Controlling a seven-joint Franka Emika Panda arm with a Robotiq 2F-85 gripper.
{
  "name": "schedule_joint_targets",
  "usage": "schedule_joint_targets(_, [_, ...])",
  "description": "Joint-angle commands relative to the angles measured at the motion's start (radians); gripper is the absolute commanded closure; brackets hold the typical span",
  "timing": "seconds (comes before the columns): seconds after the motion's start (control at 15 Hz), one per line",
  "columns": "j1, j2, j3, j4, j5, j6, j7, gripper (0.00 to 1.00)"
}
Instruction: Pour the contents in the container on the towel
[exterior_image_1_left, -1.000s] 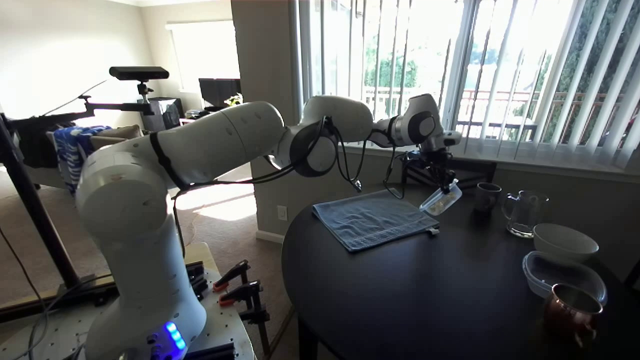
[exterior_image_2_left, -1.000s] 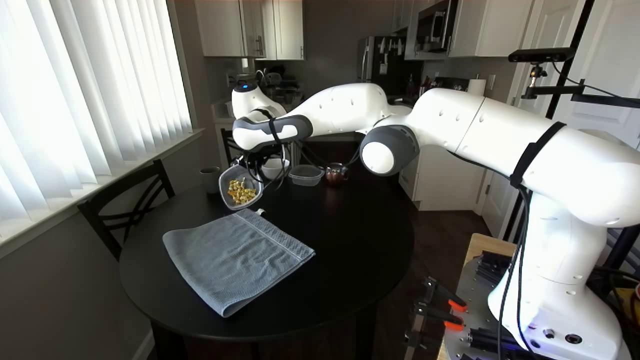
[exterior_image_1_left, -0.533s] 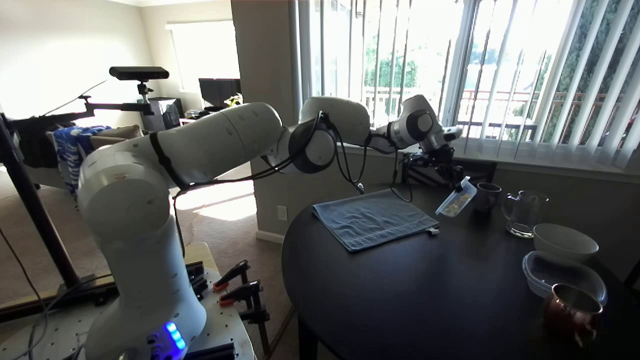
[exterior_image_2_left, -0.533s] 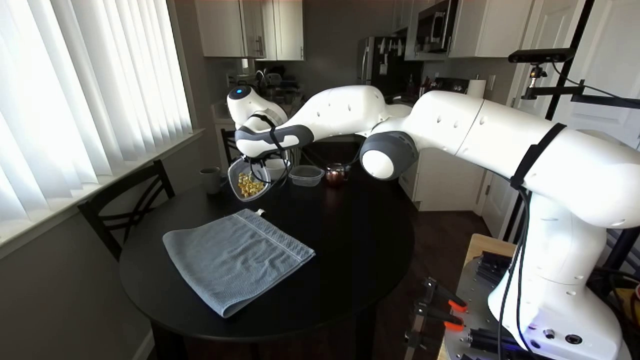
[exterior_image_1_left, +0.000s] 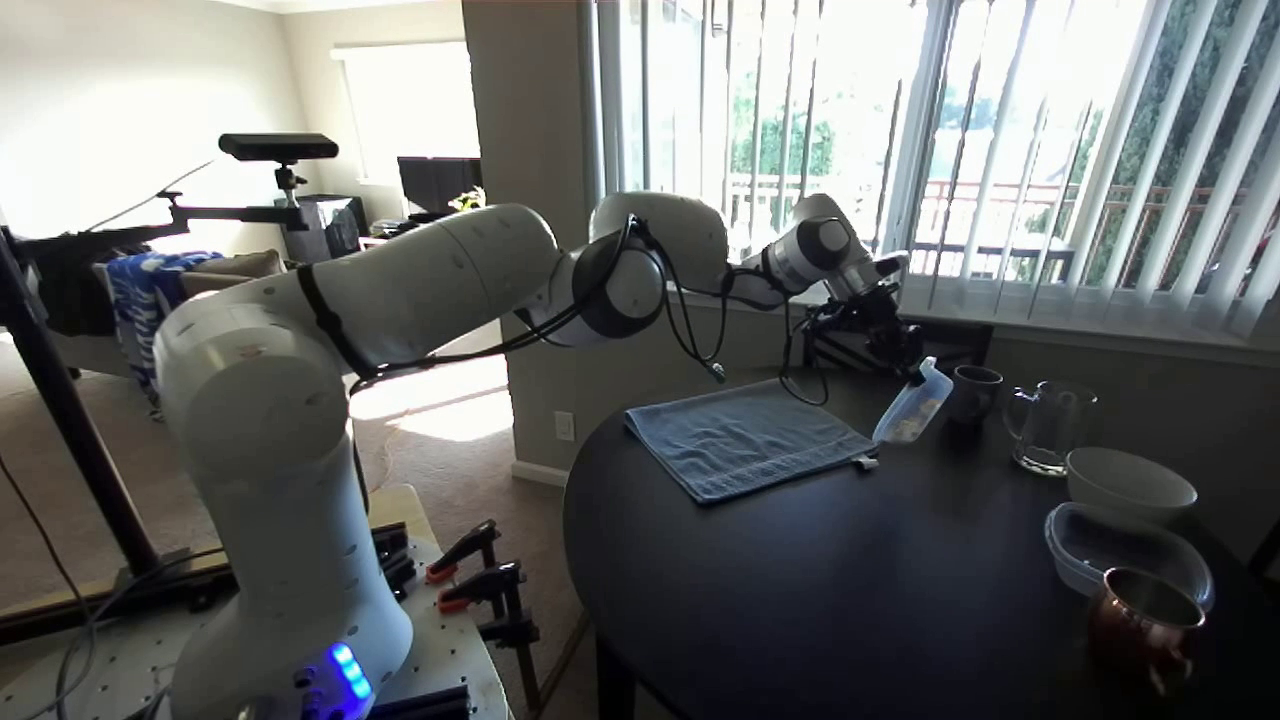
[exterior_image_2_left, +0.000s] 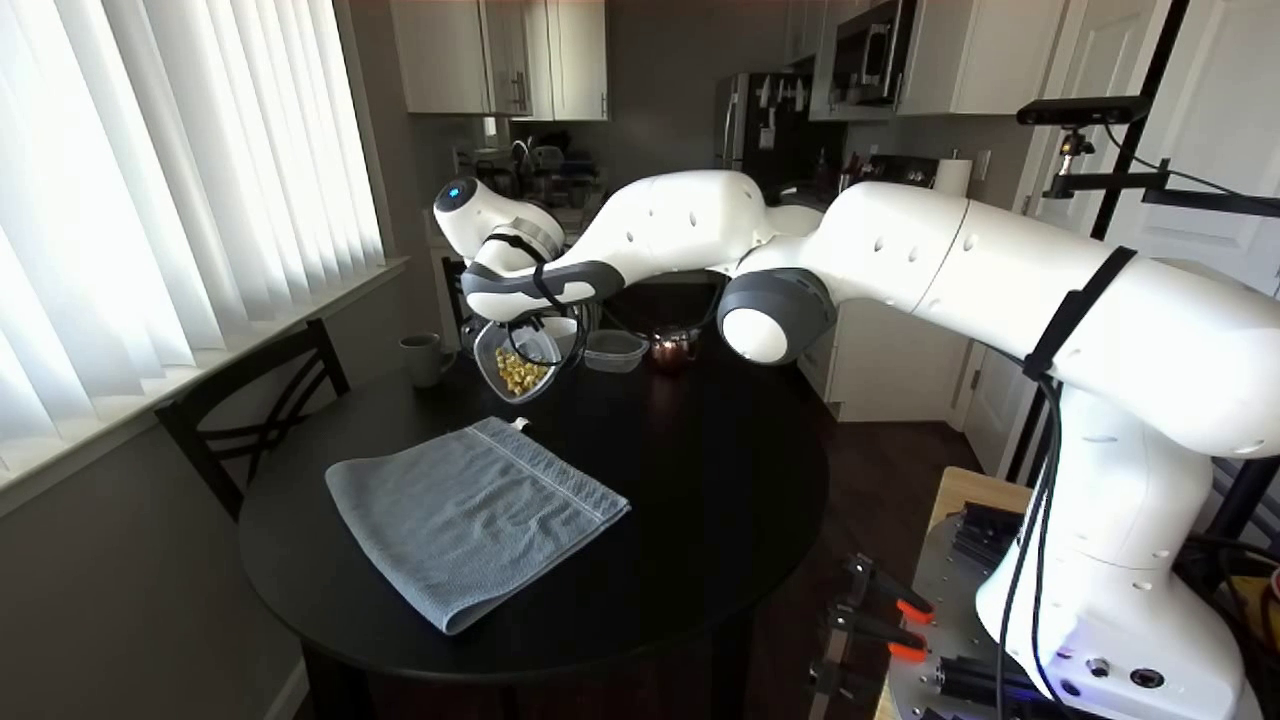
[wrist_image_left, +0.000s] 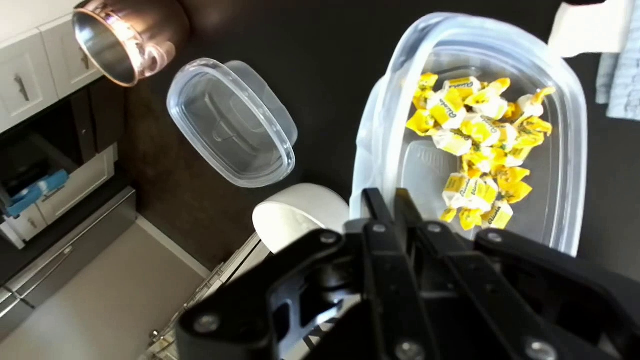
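Could spill onto table (exterior_image_1_left: 820, 590) if tipped now: apparently short of towel (exterior_image_2_left: 470, 520), beyond the tagged edge. Might twist in gripper (wrist_image_left: 390, 196), clamped on only one wall of tilted container (wrist_image_left: 425, 170). Best moved over open towel, clear of nearby mug (exterior_image_2_left: 422, 362), before shedding wrapped sweets (wrist_image_left: 480, 131) heaped inside.

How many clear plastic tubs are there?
2: the tub with sweets, gripped by the tool; another tub on the table beside the copper mug. More may hide in kitchen clutter.
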Motion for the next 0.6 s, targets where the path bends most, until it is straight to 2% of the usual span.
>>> schedule_joint_targets(0.0, [0.033,-0.04,-0.007,-0.038,-0.034,-0.119,-0.135,0.96])
schedule_joint_targets(0.27, [0.06,-0.052,0.013,-0.049,-0.021,-0.261,-0.287,0.96])
schedule_joint_targets(0.47, [0.089,-0.051,-0.002,-0.041,-0.036,-0.367,-0.362,0.96])
schedule_joint_targets(0.53, [0.062,0.021,0.033,0.106,-0.066,-0.465,-0.391,0.96])
